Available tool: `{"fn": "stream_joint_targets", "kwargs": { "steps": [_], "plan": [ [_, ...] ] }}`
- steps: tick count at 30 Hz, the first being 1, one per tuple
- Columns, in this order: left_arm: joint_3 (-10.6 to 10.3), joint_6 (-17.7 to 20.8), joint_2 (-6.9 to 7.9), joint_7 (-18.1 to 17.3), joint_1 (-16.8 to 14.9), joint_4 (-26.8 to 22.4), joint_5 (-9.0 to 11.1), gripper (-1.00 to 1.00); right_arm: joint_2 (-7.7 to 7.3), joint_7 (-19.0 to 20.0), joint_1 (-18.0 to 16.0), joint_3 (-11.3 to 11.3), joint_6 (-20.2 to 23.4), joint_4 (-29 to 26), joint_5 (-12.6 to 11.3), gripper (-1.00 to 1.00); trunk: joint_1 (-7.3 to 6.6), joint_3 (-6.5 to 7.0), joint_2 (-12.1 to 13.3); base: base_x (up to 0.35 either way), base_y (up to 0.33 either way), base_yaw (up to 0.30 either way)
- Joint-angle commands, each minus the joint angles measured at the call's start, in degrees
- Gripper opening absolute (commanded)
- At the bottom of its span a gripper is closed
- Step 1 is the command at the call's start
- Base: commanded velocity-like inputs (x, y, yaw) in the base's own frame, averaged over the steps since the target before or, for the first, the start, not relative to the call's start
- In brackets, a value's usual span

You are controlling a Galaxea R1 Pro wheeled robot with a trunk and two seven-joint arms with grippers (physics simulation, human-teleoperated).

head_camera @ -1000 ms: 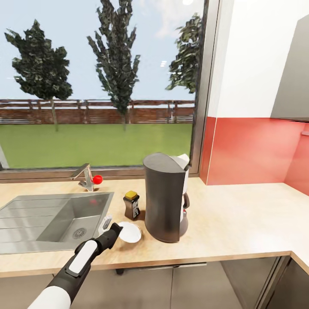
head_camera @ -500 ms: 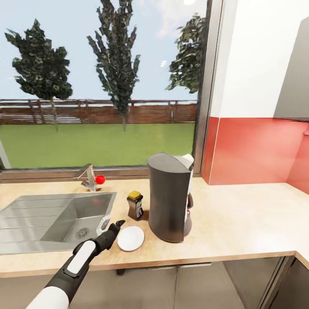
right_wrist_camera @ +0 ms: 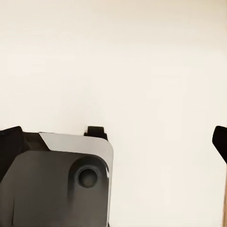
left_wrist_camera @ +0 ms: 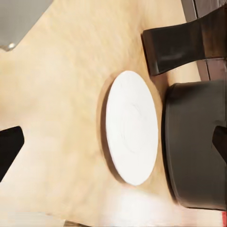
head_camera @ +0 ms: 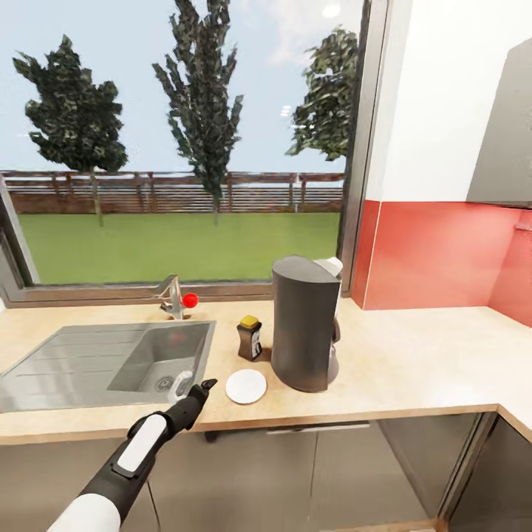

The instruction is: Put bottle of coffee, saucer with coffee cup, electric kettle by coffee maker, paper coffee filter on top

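The coffee maker (head_camera: pixel 305 325) stands upright on the counter (head_camera: pixel 414 362), toward its front edge, right of the sink (head_camera: pixel 111 362). It is a dark grey tower; no brand or lettering can be read on it. A white shape (head_camera: pixel 330 266) shows at its top on the far side, probably the paper filter, though that is not certain.

The coffee bottle (head_camera: pixel 250 338) stands just left of the coffee maker, close beside it; whether they touch cannot be told. It is dark with a yellow cap and a small pale label, whose print is too small to read. In the left wrist view the bottle (left_wrist_camera: pixel 184 45) shows as a dark block with no legible text.

The saucer (head_camera: pixel 246 386) lies flat near the counter's front edge, in front of the bottle and just left of the coffee maker's base. In the left wrist view the saucer (left_wrist_camera: pixel 131 127) sits just beside the dark base (left_wrist_camera: pixel 196 146).

The left gripper (head_camera: pixel 193 392) hovers at the counter's front edge, near the saucer but apart from it, fingers spread and holding nothing.

The right gripper (right_wrist_camera: pixel 116 142) has its fingers spread wide and empty, over pale floor and a grey part of the robot's base (right_wrist_camera: pixel 56 184).

A tap (head_camera: pixel 171 295) with a red knob (head_camera: pixel 191 300) stands behind the sink.
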Motion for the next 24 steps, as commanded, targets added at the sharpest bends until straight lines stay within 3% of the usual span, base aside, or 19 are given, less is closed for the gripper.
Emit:
{"fn": "stream_joint_targets", "kwargs": {
  "steps": [1,11,16,17,21,24],
  "plan": [
    [-0.21,0.03,0.06,0.38,-0.03,-0.11,0.60,1.00,0.01,-0.17,-0.05,-0.34,-0.13,0.06,0.57,1.00,-0.01,-0.10,-0.10,-0.343,0.002,0.000],
    [-0.21,0.03,0.05,-0.29,0.78,-0.19,0.78,1.00,0.07,-0.19,-0.05,-0.35,-0.11,0.02,0.57,1.00,-0.01,-0.10,-0.10,-0.343,0.000,0.000],
    [-0.33,0.29,0.41,-5.82,5.38,-0.78,0.78,1.00,0.13,-0.25,-0.05,-0.32,-0.11,0.01,0.57,1.00,-0.01,-0.10,-0.10,-0.344,0.000,0.000],
    [-0.36,0.40,0.67,-9.70,8.14,-0.81,0.70,1.00,0.20,-0.27,-0.05,-0.30,-0.11,0.01,0.57,1.00,-0.01,-0.10,-0.10,-0.343,0.000,0.000],
    [-0.36,0.37,1.40,-14.57,13.91,-0.67,0.55,1.00,0.35,-0.28,-0.05,-0.33,-0.14,-0.01,0.57,1.00,-0.01,-0.10,-0.10,-0.283,0.000,0.000],
    [-0.49,0.21,2.39,-15.63,17.11,0.02,-2.68,1.00,0.47,-0.30,-0.05,-0.31,-0.20,-0.01,0.56,1.00,-0.01,-0.10,-0.10,-0.064,0.000,0.000]
  ]
}}
